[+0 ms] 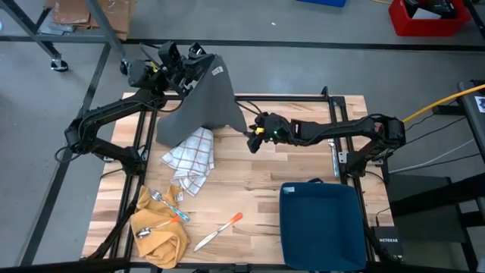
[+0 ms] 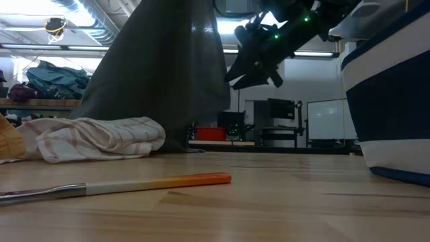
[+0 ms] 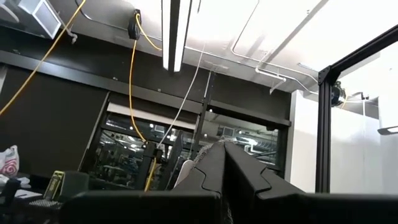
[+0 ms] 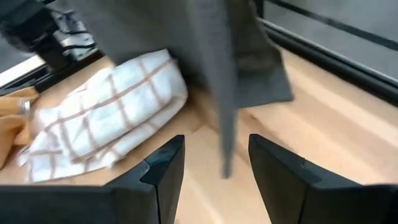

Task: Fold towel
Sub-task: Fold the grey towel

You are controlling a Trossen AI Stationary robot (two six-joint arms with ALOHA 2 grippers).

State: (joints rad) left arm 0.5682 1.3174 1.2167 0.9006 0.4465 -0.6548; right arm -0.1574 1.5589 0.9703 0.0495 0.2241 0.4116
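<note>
**Grey towel hangs from our left arm; right gripper lines up on its free corner**

We have the grey towel (image 1: 203, 98) lifted by one corner. Our left gripper (image 1: 184, 73) is clenched on the cloth at its top, raised over the far left part of the wooden table (image 1: 303, 163), and the towel drapes down from there in a long cone. Its long axis runs from that held corner downward and toward the table's middle, with the lower hem touching or almost touching the wood.

Our right gripper (image 1: 253, 136) hovers just beside the towel's lower right corner, above the middle of the table, its fingers spread and holding nothing. In the right wrist view a hanging edge of the towel falls between the two fingers (image 4: 163, 165), ahead of them rather than gripped.

The towel lies directly ahead of the right gripper, so we judge the next move is a short reach forward to pinch that dangling corner; the right arm is plainly the nearer one for it.

Just beside the towel's hem lies a checked white cloth (image 1: 191, 156), which we should avoid catching.
</note>
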